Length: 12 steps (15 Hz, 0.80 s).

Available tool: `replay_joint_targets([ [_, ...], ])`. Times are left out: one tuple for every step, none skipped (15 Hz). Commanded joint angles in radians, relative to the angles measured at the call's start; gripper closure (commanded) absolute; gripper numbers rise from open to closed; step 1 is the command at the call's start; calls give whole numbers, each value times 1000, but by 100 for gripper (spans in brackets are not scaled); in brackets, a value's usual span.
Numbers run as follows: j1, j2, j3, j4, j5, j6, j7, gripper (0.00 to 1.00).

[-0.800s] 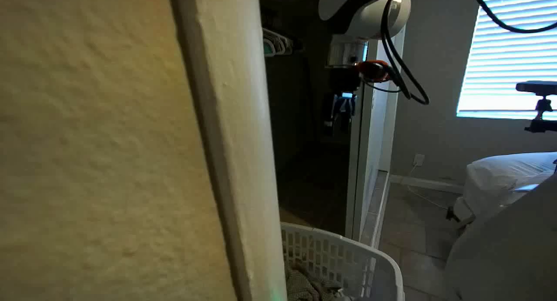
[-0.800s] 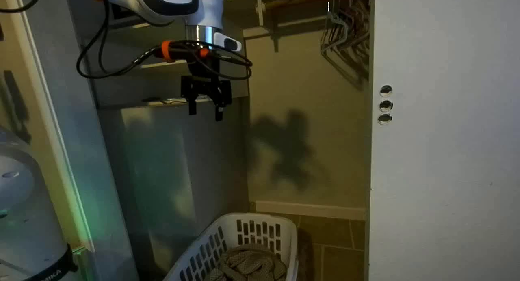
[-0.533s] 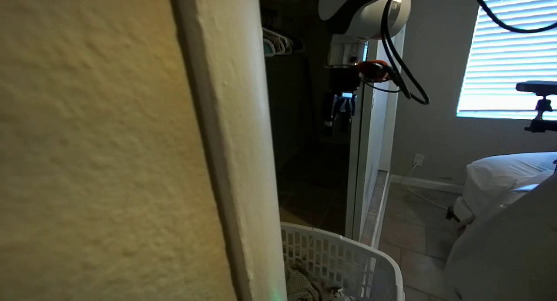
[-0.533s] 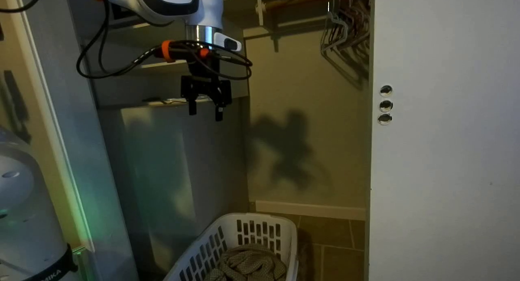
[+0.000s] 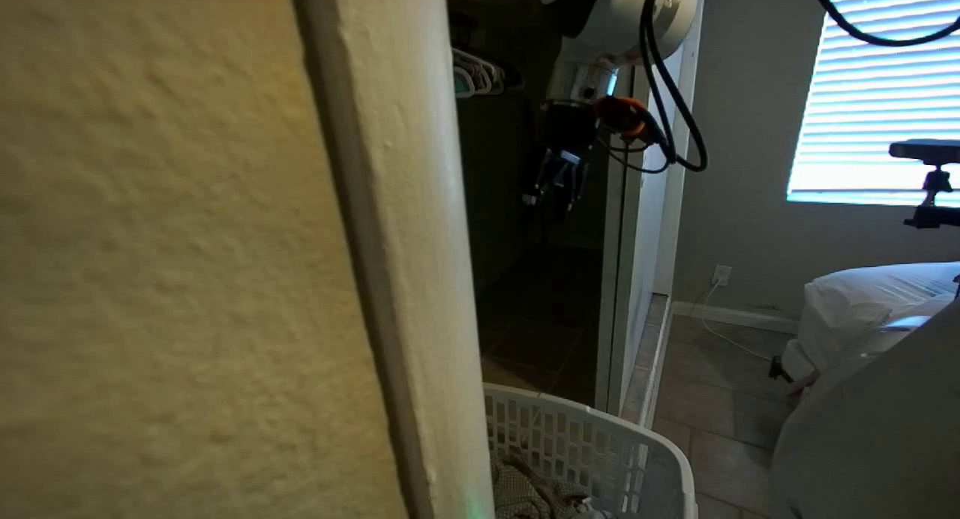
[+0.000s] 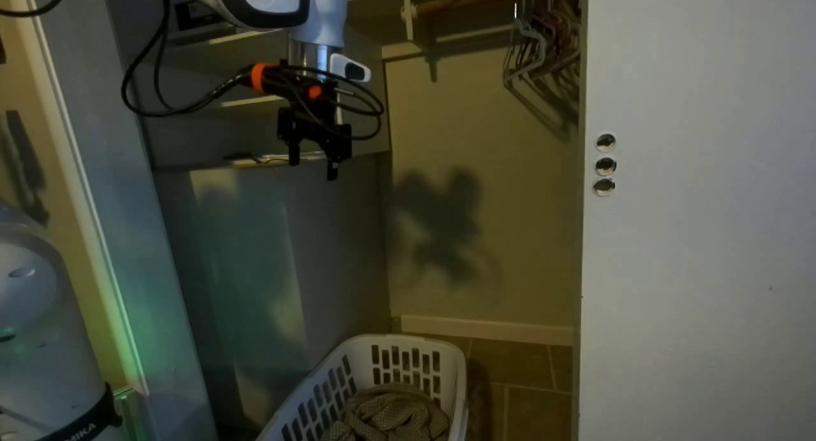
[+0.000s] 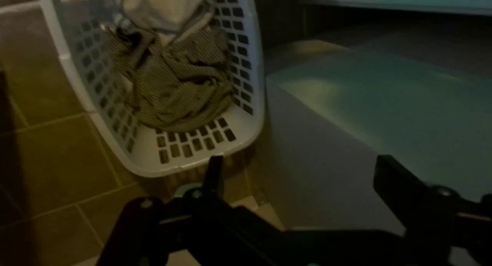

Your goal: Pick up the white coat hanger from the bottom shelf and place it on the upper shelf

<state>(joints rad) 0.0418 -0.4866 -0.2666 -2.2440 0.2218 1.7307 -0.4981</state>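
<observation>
Dim closet: what's prob the hanger lies lengthwise along btm shelf, behind claw from my angle; claw's spread wide, nothing held afaict.

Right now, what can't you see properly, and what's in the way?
Pale thing on the low shelf: in an exterior view, it is too small and dim to name, and the gripper partly blocks it.
Hangers: in an exterior view, the white door hides part of the bunch.
Basket: in the wrist view, the picture's top edge cuts off one end.
</observation>
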Motion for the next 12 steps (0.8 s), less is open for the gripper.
replay_joint_targets([
  [56, 53, 27, 102, 222, -23, 5, 0],
  [70, 67, 39, 124, 279, -16, 5, 0],
  [87, 94, 49, 154, 337, -13, -1, 0],
  [101, 121, 57, 182, 398, -15, -1, 0],
  [116, 153, 61, 214, 465, -27, -9, 0],
  [121, 182, 71, 238, 527, -33, -13, 0],
  [122, 212, 82, 262, 580, -43, -18, 0],
  [118, 241, 103, 280, 609, -48, -12, 0],
  [108, 265, 126, 297, 610, -54, -11, 0],
  [74, 190, 141, 227, 575, -25, -7, 0],
  [75, 218, 154, 244, 584, -26, -6, 0],
  [76, 238, 162, 258, 588, -26, -5, 0],
])
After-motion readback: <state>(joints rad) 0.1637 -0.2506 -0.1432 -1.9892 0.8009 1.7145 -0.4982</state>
